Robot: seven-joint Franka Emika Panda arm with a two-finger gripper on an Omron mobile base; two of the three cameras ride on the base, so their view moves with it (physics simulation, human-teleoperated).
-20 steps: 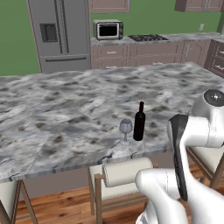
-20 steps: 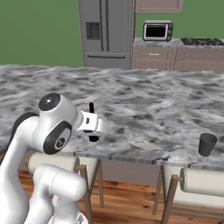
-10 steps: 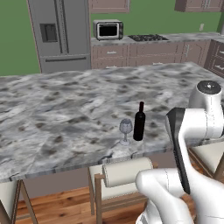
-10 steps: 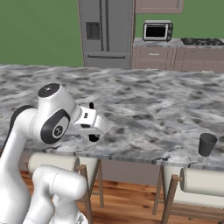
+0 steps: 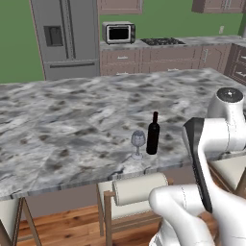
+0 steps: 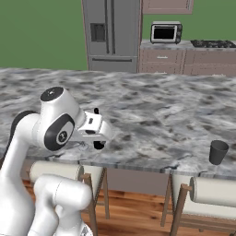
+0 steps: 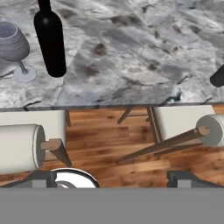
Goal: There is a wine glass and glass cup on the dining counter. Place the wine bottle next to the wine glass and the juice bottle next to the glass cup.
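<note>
The wine bottle (image 5: 153,134) is seen upright on the dining counter (image 5: 72,120), just beside the wine glass (image 5: 138,143) (near the stool-side edge). The glass cup (image 6: 218,152) is placed well apart from it along that edge. The gripper (image 7: 112,183) is held spread open, empty, above the stools (image 7: 26,144).

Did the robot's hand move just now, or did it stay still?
It stayed nearly still. In the right base view the gripper has stayed at nearly the same spot over the near edge of the dining counter.
</note>
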